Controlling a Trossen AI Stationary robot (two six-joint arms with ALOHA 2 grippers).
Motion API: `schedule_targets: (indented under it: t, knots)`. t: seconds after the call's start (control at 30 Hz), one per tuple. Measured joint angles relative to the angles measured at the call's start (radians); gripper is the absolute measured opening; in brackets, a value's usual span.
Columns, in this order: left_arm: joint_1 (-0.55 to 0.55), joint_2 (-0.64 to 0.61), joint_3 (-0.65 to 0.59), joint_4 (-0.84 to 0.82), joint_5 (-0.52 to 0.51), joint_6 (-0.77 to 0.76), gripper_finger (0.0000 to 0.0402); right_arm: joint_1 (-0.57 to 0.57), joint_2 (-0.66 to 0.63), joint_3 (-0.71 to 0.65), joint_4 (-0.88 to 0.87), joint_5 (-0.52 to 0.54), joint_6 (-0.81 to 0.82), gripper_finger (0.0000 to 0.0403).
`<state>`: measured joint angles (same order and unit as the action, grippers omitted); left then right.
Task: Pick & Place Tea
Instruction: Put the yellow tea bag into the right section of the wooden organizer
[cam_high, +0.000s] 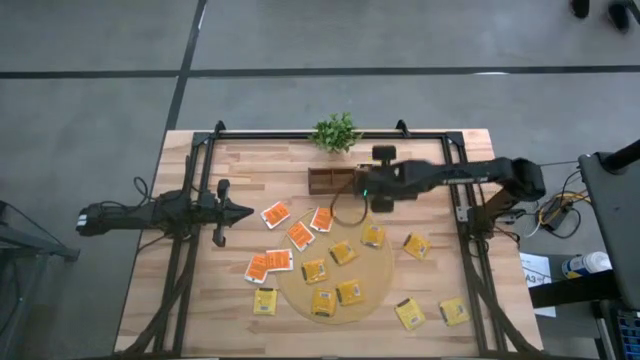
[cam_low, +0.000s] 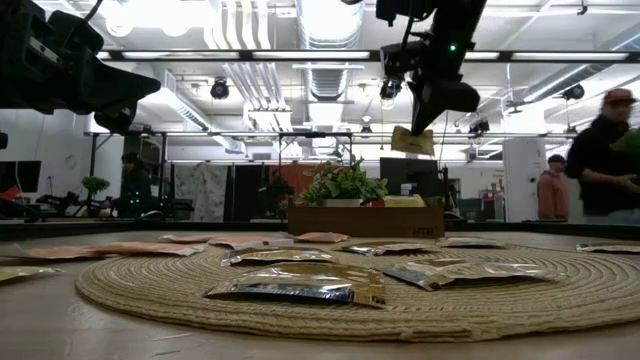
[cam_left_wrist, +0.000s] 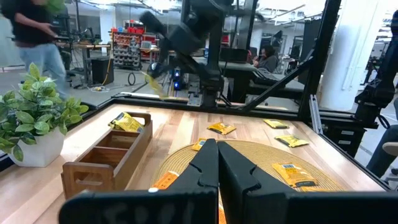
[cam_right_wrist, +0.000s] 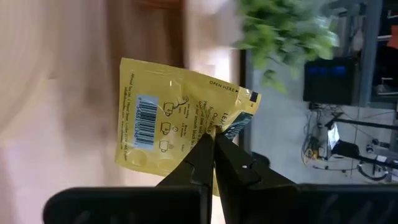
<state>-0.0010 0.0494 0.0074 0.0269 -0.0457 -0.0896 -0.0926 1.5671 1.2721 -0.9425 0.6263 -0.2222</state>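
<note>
Right claw (cam_right_wrist: 213, 144) pinches yellow tea packet (cam_right_wrist: 180, 115), hanging tilted.

The counter (cam_high: 200, 300) is light wood with stripes of boards. The round mat (cam_high: 385, 275) is tan and woven. Some tea packets (cam_high: 350, 292) are yellow with a dark mark in the middle. Other packets (cam_high: 275, 214) are orange-red with white edges. The packet (cam_right_wrist: 180, 121) in the right pincer (cam_right_wrist: 213, 144) is yellow with dark print and a blue and white barcode. The plant (cam_high: 335, 131) is green. The box (cam_left_wrist: 102, 158) is brown wood. Both pincers are black.
</note>
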Motion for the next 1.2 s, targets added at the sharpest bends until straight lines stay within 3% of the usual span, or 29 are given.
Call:
schedule_targets:
  t: [0.33,0.93,1.2]
  knots:
    - [0.000,0.000,0.000,0.000,0.000,0.000,0.0000,-0.135,-0.048,-0.055,0.090,-0.055,-0.203,0.0008]
    - [0.000,0.000,0.000,0.000,0.000,0.000,0.0000,-0.150,0.053,-0.059,0.235,-0.131,-0.351,0.0008]
    - [0.000,0.000,0.000,0.000,0.000,0.000,0.0000,-0.187,0.072,-0.151,0.368,-0.118,-0.402,0.0008]
